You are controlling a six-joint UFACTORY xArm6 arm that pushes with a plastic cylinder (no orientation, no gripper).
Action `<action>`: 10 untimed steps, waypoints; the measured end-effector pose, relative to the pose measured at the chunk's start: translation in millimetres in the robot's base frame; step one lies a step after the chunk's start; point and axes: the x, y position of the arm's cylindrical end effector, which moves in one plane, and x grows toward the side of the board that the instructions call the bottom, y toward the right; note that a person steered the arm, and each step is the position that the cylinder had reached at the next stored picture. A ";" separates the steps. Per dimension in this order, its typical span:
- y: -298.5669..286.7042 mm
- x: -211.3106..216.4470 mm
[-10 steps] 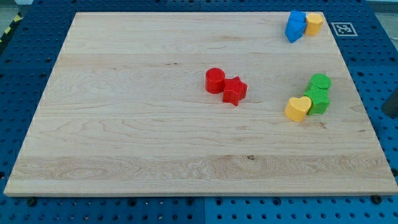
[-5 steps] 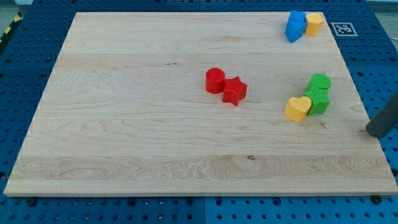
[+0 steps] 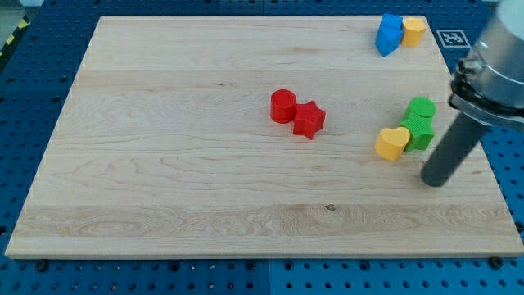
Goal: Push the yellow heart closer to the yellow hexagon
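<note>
— What blocked the yellow heart (image 3: pixel 392 142)?
— A green star (image 3: pixel 419 123) touched it at two o'clock. My tip (image 3: pixel 433 181) stood near, at four o'clock.
— The route toward the yellow hexagon (image 3: pixel 413 31)?
— At twelve o'clock, open board; a blue block (image 3: pixel 388 34) touched the hexagon at nine o'clock.

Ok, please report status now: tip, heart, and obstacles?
My tip on board, lower right of yellow heart, apart. Green star touching heart. Yellow hexagon far at top.
</note>
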 end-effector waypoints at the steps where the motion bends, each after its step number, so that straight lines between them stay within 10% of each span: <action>1: -7.2 -25.1; 10: -53.5 -99.3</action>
